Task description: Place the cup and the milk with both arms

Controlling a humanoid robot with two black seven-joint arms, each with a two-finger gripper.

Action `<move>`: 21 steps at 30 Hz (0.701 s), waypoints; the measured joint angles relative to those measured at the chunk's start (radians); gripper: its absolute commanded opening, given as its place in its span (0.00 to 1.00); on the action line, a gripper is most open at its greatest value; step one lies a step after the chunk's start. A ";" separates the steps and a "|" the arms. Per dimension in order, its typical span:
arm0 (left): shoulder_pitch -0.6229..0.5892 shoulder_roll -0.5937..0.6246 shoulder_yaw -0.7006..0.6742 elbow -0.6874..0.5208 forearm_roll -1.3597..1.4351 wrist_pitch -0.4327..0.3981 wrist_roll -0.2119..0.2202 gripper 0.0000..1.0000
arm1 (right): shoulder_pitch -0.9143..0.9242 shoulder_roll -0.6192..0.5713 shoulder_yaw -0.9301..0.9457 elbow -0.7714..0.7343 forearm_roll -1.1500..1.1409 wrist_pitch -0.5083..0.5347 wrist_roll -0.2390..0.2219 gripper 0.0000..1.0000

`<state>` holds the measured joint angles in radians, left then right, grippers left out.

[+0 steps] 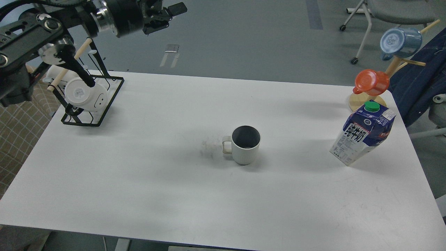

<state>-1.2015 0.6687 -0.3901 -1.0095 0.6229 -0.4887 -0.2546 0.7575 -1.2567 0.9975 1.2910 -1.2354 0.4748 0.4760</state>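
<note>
A white ribbed cup [245, 145] with a dark inside stands upright at the middle of the white table [139, 181], its handle pointing left. A blue and white milk carton [364, 137] with a green cap stands near the table's right edge. My left gripper [170, 14] is raised high beyond the table's far left edge, far from the cup; its fingers look apart and hold nothing. My right arm is out of view.
A black wire rack [89, 104] with white cups on its prongs stands at the far left corner. A wooden cup tree [366, 101] with an orange cup [371, 82] and a blue cup [400, 42] stands at the far right, behind the carton.
</note>
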 measured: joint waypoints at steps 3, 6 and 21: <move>0.002 0.000 -0.001 -0.001 0.000 0.000 -0.001 0.90 | -0.043 -0.051 -0.007 0.013 -0.112 -0.030 0.011 1.00; 0.004 0.000 -0.001 -0.002 0.000 0.000 -0.001 0.90 | -0.121 -0.090 -0.011 0.017 -0.219 -0.117 0.013 1.00; 0.027 -0.007 0.001 -0.002 0.000 0.000 -0.002 0.90 | -0.495 -0.116 -0.149 0.098 -0.387 -0.710 0.013 1.00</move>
<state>-1.1742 0.6616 -0.3896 -1.0111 0.6227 -0.4887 -0.2562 0.2625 -1.3728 0.8489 1.3891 -1.6229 -0.2357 0.4889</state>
